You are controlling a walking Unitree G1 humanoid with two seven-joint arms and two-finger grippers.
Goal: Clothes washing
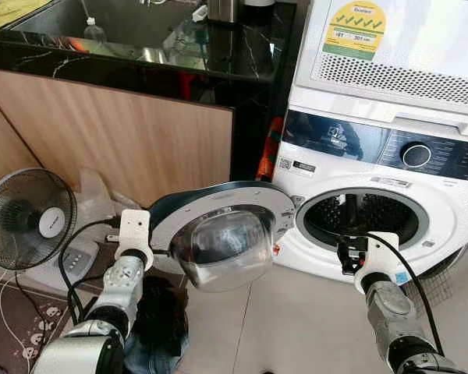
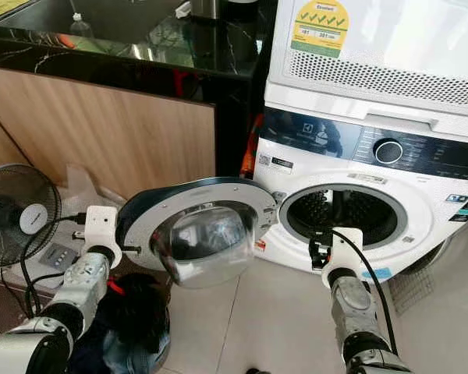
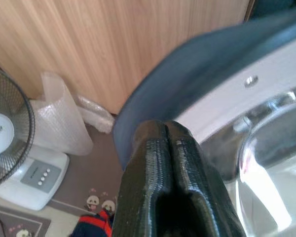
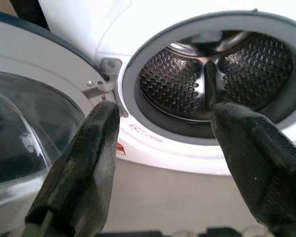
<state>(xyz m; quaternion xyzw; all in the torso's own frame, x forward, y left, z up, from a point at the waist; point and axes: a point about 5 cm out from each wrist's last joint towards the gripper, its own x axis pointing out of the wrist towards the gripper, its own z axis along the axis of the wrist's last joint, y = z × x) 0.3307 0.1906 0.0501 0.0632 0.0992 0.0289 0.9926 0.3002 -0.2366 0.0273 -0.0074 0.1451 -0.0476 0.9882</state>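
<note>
- The white front-loading washing machine [image 1: 374, 187] stands on the pale tiled floor [image 1: 296, 319], beside a wooden-fronted counter with a black marble top [image 1: 125, 132].
- Its round door with a bulging clear glass bowl [image 1: 218, 238] is swung wide open to the robot's left, baring the perforated steel drum [image 4: 212, 79].
- The left gripper [image 3: 170, 148] has its two black fingers pressed together, nothing between them; their tips sit at the dark outer rim of the open door, but whether they touch it I cannot tell.
- The right gripper [image 4: 163, 148] is spread wide, holding nothing, and hangs just in front of the drum opening, apart from the machine.
- A heap of dark clothes [image 2: 129, 327] lies on the floor below the left arm.
- A round grey floor fan [image 1: 27, 218] stands to the far left.
</note>
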